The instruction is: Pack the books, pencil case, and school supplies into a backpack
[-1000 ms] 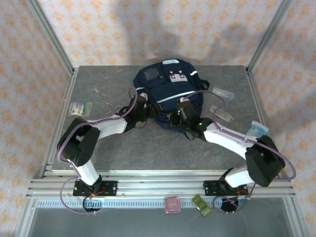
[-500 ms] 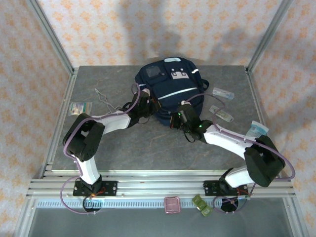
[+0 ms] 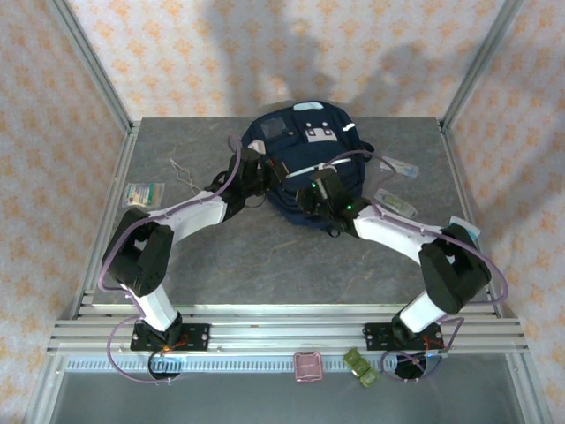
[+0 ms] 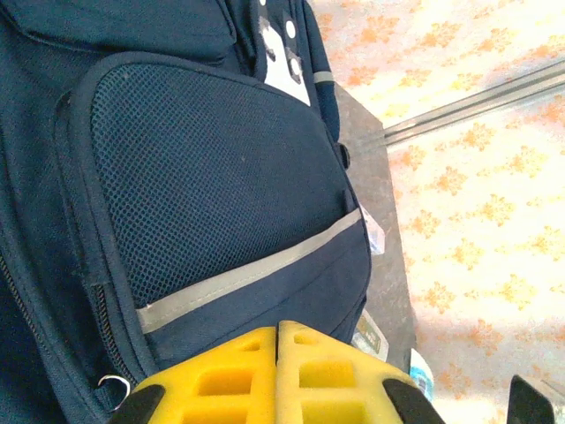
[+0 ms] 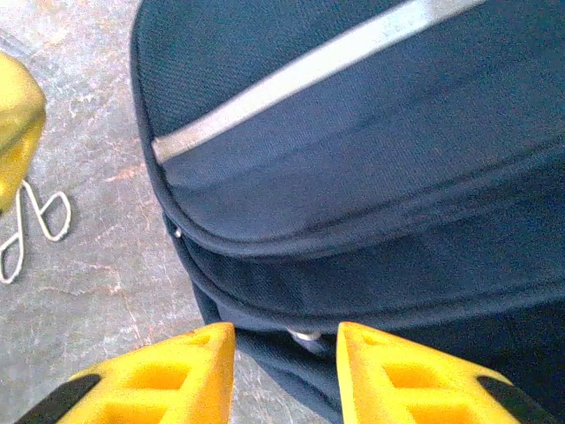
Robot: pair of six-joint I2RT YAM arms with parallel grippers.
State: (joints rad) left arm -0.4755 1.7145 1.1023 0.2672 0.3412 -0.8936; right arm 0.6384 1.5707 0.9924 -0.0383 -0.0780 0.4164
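The navy backpack (image 3: 305, 146) lies at the back middle of the table, front pocket up. My left gripper (image 3: 267, 173) rests shut against its left side; in the left wrist view the yellow pads (image 4: 238, 371) meet with nothing seen between them, under the mesh pocket of the backpack (image 4: 212, 177). My right gripper (image 3: 309, 200) is open at the near edge of the backpack (image 5: 353, 177), a metal zipper pull (image 5: 305, 335) lying in its gap. Clear supply packets (image 3: 399, 166) (image 3: 396, 203) lie to the right. The pink pencil case (image 3: 307, 365) sits on the front rail. The books are out of view.
A bent wire piece (image 3: 184, 176) and a greenish-white flat packet (image 3: 144, 193) lie to the left of the backpack. A white printed packet (image 3: 463, 231) is at the right edge. A green item (image 3: 360, 367) sits beside the pencil case. Metal frame posts stand at the table's corners.
My left gripper has shut and moved up against the backpack's left side. My right gripper has opened and shifted left along the near edge. The backpack has slid slightly back.
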